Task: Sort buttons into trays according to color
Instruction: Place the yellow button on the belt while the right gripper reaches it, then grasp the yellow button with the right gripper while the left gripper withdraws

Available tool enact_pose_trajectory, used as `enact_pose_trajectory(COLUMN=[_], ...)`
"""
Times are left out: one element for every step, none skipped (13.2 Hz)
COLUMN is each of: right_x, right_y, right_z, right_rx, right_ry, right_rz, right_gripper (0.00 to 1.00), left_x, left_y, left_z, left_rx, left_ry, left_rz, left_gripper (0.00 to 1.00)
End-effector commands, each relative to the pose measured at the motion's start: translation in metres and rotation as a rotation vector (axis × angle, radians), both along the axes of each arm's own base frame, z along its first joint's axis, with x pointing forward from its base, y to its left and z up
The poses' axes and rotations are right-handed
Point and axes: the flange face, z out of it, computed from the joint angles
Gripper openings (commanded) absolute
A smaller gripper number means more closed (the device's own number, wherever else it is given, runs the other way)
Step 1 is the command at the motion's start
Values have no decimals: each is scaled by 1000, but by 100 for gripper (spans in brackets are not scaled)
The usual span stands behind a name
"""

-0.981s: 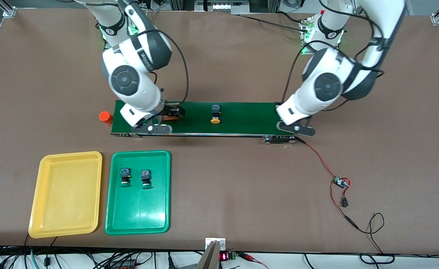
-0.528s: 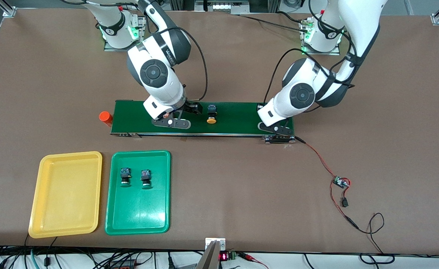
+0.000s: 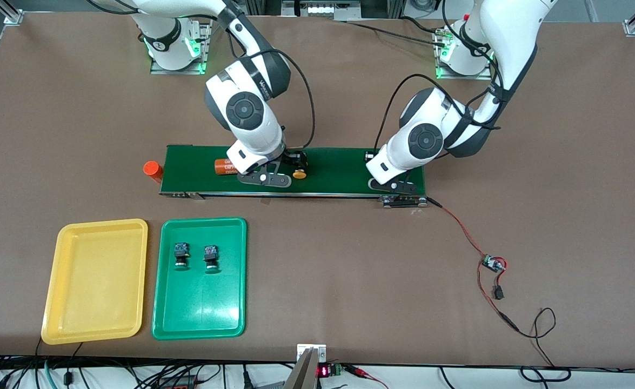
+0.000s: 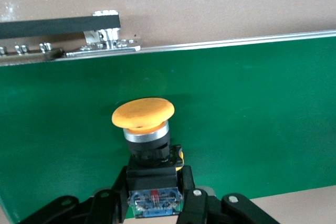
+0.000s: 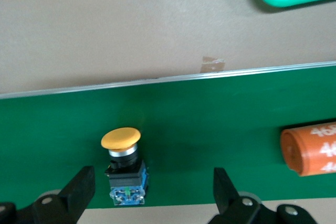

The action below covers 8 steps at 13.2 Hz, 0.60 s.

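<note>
My left gripper [image 4: 155,184] is shut on the black-and-blue body of an orange-yellow-capped button [image 4: 143,115], over the conveyor belt's end by the left arm. In the front view the left gripper [image 3: 371,158] hides that button. A second orange-yellow-capped button [image 3: 299,173] [image 5: 122,139] lies on the belt. My right gripper [image 3: 291,162] [image 5: 152,187] is open around it, the body close to one finger [image 5: 79,182], untouched. Two green-capped buttons [image 3: 181,256] [image 3: 211,258] lie in the green tray [image 3: 198,324]. Beside it, the yellow tray [image 3: 52,281] holds nothing.
The long dark green conveyor belt [image 3: 339,173] crosses the table's middle. A numbered orange cylinder [image 3: 224,166] [image 5: 310,150] lies on it beside the right gripper; another [image 3: 152,170] stands off the belt's end. Red wires and a small circuit board [image 3: 493,263] lie toward the left arm's end.
The right arm has swept along the belt to the loose orange-yellow-capped button, uncovering the orange cylinder. That button has travelled toward the right arm's end. The left arm has shifted inward over the belt.
</note>
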Motion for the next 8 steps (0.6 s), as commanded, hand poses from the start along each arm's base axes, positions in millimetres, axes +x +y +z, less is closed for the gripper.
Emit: enact_pose_trajectory(right_x=[-6,-8,-9,-13,-17,-20,-24,-27], right_y=[11,17,19,23,25,23,21,19], right_z=[-9,-16,-20,-24,-28,-35,-42,-46], right_rx=[10,16,18,14,6,-8,-17,-24], right_ry=[-9,-17,-20,-16,-11,-4,6,13], right_rz=[-37,-35,-40,-31,-21,-10,-2,0], right_gripper=[100,100,100,100,100,100,100,100], left_x=[-4,-4,-3,-3,1,5,12,19], left_y=[-1,-1,0,0,4,9,20,32], left_z=[-1,0,1,4,14,30,51,74], left_rx=[0,0,0,1,1,3,12,16], left_ry=[0,0,-2,-4,-16,-32,-47,-74], left_rz=[15,13,15,14,18,25,40,55], left_gripper=[85,100,100,100,100,100,100,100])
